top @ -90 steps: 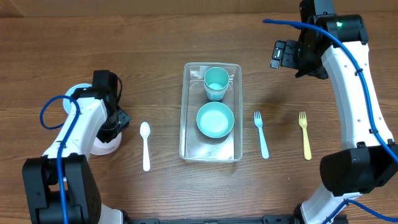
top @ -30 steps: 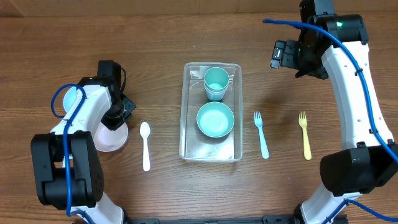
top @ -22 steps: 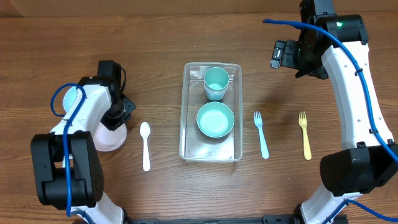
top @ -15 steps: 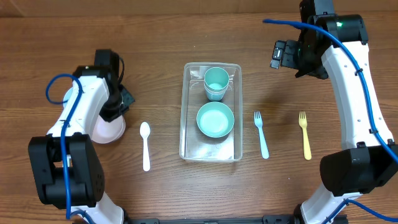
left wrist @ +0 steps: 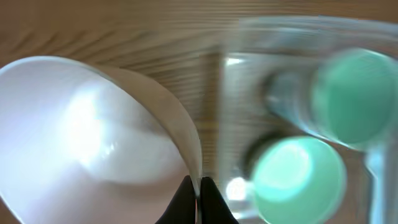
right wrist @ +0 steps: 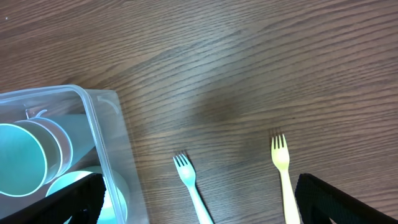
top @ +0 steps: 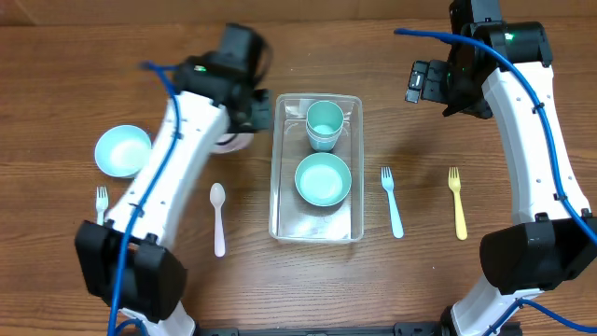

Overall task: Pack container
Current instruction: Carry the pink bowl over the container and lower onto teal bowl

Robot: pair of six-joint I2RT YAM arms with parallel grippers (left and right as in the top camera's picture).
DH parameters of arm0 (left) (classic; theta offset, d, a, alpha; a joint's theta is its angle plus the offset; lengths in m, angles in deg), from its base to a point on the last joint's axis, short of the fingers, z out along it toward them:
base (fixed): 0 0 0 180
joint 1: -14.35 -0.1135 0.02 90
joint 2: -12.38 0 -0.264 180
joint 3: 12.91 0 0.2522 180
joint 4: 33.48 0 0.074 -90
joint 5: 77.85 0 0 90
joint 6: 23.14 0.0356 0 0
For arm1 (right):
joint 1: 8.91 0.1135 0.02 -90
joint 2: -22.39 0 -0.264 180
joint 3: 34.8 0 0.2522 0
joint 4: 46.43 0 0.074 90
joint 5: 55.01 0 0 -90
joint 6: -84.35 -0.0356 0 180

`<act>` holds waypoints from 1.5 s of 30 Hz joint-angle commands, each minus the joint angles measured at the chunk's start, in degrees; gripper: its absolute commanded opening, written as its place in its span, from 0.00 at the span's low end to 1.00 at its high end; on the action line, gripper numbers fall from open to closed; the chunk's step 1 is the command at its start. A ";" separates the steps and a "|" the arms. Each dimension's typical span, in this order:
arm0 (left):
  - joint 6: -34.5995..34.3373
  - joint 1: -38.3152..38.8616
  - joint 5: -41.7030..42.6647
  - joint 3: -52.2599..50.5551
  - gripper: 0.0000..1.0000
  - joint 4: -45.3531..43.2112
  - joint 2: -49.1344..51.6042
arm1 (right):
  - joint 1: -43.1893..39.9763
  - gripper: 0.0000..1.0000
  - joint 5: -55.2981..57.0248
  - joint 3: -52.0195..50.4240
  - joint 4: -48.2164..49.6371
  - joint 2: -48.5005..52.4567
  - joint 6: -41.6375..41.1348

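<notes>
Up close, we see our left fingers (left wrist: 181, 202) pinched tight on the white bowl (left wrist: 81, 143) by its rim, beside the container (top: 317, 227) at the middle of the worktop (top: 187, 56); overhead, our arm hides that grip. Our right fingers (right wrist: 339, 202) spread wide, empty.

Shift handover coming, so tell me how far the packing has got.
Done: nested teal cups and a teal bowl sit in the container. In hand: the left gripper pinches a white bowl by its rim, beside the container. Left on the table: light-blue bowl, white spoon, white fork, blue fork, yellow fork.
</notes>
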 commanded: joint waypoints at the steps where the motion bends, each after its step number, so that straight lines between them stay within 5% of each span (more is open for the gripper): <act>1: 4.85 6.29 1.38 4.28 0.04 -0.42 0.15 | -0.15 1.00 0.39 1.53 0.31 -1.99 -0.22; 16: 5.25 20.61 1.57 2.08 0.04 -3.98 0.57 | -0.15 1.00 0.39 1.53 0.31 -1.99 -0.22; 27: 5.25 21.86 3.63 -7.65 0.04 -10.16 0.57 | -0.15 1.00 0.39 1.53 0.31 -1.99 -0.22; 45: 5.25 23.37 0.22 -8.90 0.04 -11.08 0.55 | -0.15 1.00 0.39 1.53 0.31 -1.99 -0.22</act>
